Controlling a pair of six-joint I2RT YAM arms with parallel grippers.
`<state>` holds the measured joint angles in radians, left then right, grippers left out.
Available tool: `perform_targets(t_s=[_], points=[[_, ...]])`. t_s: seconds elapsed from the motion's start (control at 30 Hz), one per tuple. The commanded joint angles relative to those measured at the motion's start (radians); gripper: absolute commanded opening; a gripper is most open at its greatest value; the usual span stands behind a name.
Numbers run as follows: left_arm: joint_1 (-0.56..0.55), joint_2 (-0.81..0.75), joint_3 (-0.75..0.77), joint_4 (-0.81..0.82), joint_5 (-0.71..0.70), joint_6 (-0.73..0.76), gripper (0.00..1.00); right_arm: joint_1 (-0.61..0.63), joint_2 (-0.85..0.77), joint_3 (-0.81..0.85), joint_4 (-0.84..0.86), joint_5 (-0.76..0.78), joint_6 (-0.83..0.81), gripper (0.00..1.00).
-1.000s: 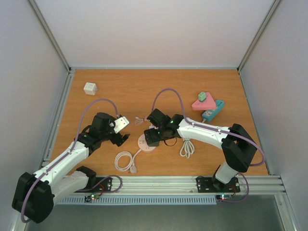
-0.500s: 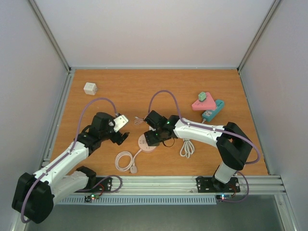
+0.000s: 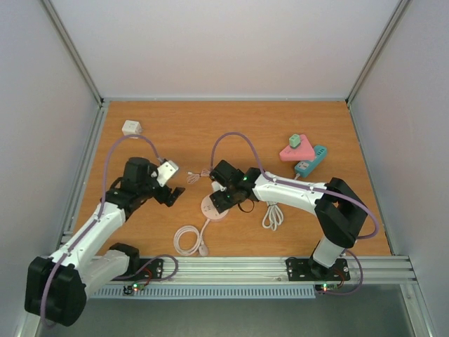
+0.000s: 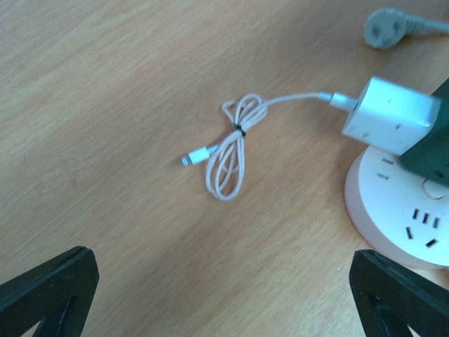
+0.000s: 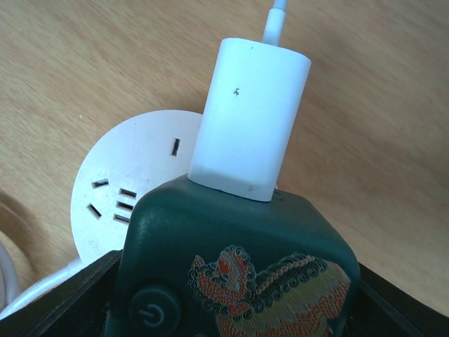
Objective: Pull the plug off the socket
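My right gripper (image 3: 224,199) is shut on a dark green cube socket (image 5: 238,267) with a red ornament and a power button. A white charger plug (image 5: 250,119) sits plugged into the cube's back face, tilted over a round white socket disc (image 5: 130,182) on the table. The charger's thin white cable (image 4: 231,149) lies coiled to the left. My left gripper (image 3: 174,194) is open and empty, left of the disc; its dark fingertips (image 4: 52,281) frame bare wood. The left wrist view shows the charger (image 4: 389,116) and disc (image 4: 400,225) at the right.
The disc's white cord lies coiled (image 3: 189,240) near the front edge. A second white cable bundle (image 3: 272,216) lies under my right arm. A pink triangular block (image 3: 295,152) and a teal power strip (image 3: 312,161) lie back right. A white cube (image 3: 131,128) sits back left.
My left arm has shifted slightly up and to the left. My right gripper has closed on the green socket. The disc's cord has shifted a little.
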<state>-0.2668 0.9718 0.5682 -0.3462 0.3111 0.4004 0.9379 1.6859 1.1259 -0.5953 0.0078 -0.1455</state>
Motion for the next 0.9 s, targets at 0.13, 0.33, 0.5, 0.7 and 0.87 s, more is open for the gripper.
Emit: perform_targets(t_s=[0.13, 0.33, 0.5, 0.7, 0.87], points=[[0.242, 0.136, 0.167, -0.213, 0.429, 0.234, 1.00, 0.001, 0.004, -0.010, 0.069, -0.031, -0.353, 0.61], [0.311, 0.266, 0.240, -0.345, 0.567, 0.447, 1.00, -0.007, -0.027, -0.044, 0.151, -0.034, -0.557, 0.65], [0.310, 0.383, 0.297, -0.481, 0.637, 0.694, 0.92, -0.013, -0.028, -0.067, 0.170, -0.104, -0.698, 0.61], [0.311, 0.399, 0.261, -0.493, 0.704, 0.967, 0.91, -0.042, -0.008, -0.078, 0.137, -0.190, -0.841, 0.59], [0.310, 0.416, 0.250, -0.427, 0.709, 1.012, 0.91, -0.069, 0.002, -0.066, 0.124, -0.179, -0.975, 0.56]])
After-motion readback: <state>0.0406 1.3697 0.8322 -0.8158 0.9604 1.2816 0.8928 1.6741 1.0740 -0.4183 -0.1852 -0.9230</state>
